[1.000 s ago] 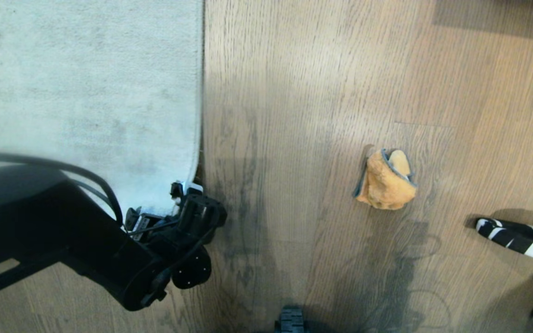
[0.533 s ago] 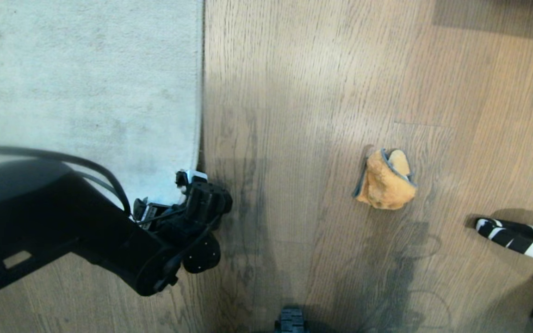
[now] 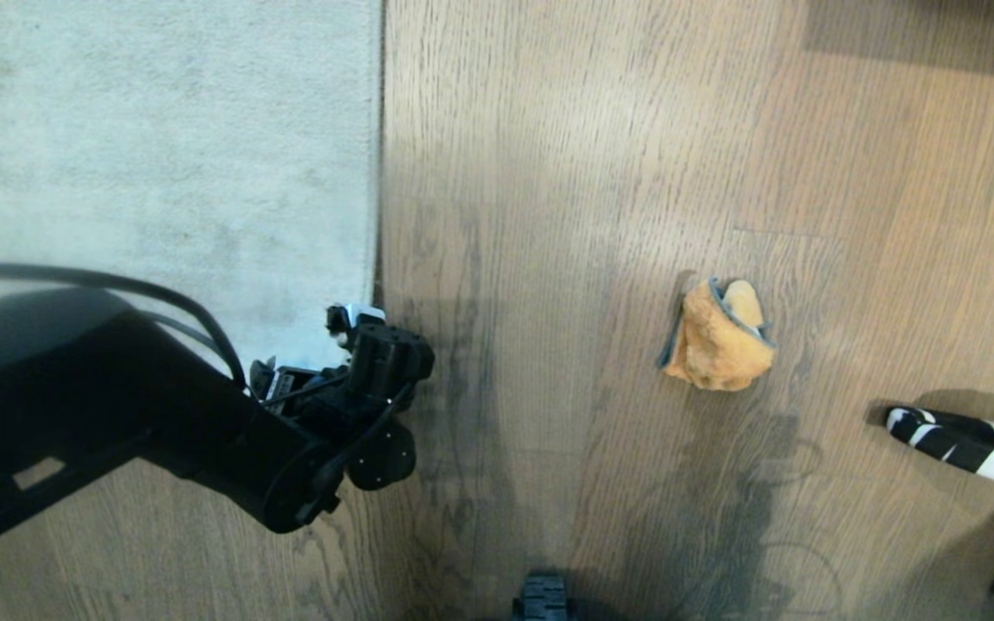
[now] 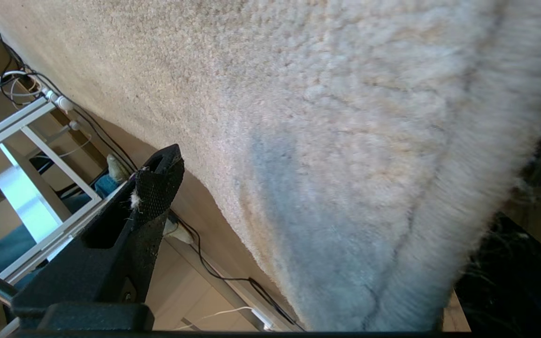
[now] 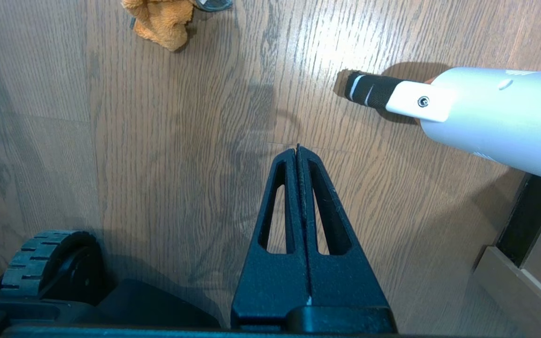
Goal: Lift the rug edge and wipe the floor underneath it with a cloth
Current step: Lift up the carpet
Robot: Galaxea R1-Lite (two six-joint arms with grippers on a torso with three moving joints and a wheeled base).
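The pale rug (image 3: 160,172) covers the left of the head view, and its rug edge (image 3: 374,216) runs down to a rounded corner. My left gripper (image 3: 359,326) sits at that corner, open. In the left wrist view the rug's pile (image 4: 345,141) fills the gap between the jaws of the left gripper (image 4: 341,197); only one finger (image 4: 158,188) shows clearly. The fluffy orange cloth (image 3: 719,338) lies crumpled on the wood floor (image 3: 549,216), well to the right of the rug, and shows as cloth (image 5: 162,19) ahead of my right gripper (image 5: 297,151). That gripper is shut, empty and hanging over bare floor.
A white tube with a black striped tip (image 3: 963,442) lies on the floor at the right, right of the cloth; the same tube (image 5: 439,101) is near my right gripper. A base wheel (image 5: 40,256) sits below. Cables and a white frame (image 4: 26,136) lie beyond the rug.
My left arm has pushed a little forward and to the right, carrying its open gripper further up along the rug's corner. Cloth and right gripper have not moved.
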